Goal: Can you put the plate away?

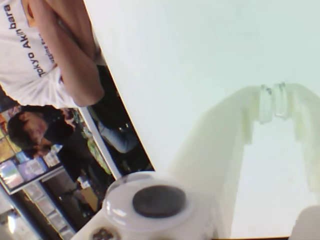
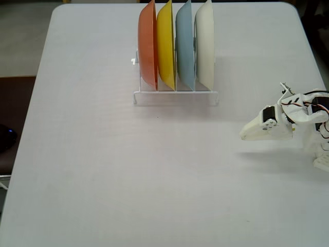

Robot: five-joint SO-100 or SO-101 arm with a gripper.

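From the fixed view I see the plate (image 2: 205, 43) standing on edge in the rightmost slot of the white rack (image 2: 175, 96), at the far side of the table (image 2: 103, 170). Beside it, going left, stand the light blue plate (image 2: 185, 46), the yellow plate (image 2: 165, 43) and the orange plate (image 2: 148, 43), each in its own slot. My gripper (image 2: 244, 136) is low over the table near the right edge, well apart from the rack and pointing left. In the wrist view the gripper (image 1: 274, 102) shows its two pale fingers brought together at the tips, clenched with nothing between them, over bare tabletop. Past the table edge in that view I can see people, one in a white T-shirt (image 1: 30, 55).
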